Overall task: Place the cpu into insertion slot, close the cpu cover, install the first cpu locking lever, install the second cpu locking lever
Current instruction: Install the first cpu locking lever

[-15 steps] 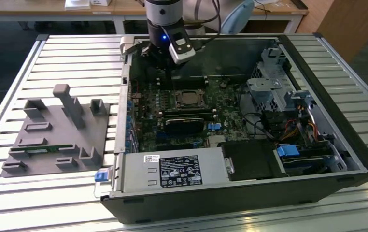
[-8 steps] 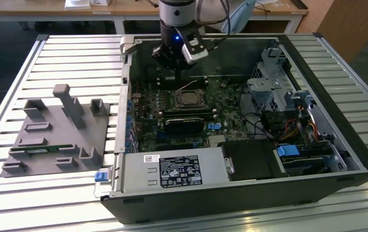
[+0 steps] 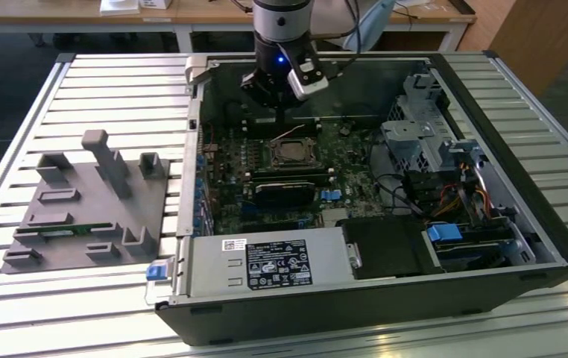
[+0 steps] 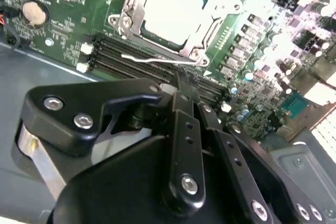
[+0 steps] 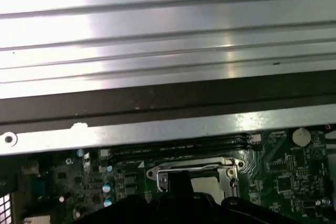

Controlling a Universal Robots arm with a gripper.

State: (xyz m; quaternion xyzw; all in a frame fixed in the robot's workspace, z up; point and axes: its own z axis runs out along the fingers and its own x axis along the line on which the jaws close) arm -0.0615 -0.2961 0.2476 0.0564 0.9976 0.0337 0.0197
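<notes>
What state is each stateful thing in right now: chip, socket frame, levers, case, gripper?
Silver-grey square cpu: seated in the insertion slot.
Silvery metal cpu cover frame: closed flat over the chip.
Thin wire locking lever: sticking out beside the socket, looks unlatched.
Black computer case: side panel off, lying open.
Black gripper: just above the lever, fingers close together.

Arm vertical, wrist pointing down — gripper [image 4: 181,85] fingers pressed together (black, slim)
</notes>
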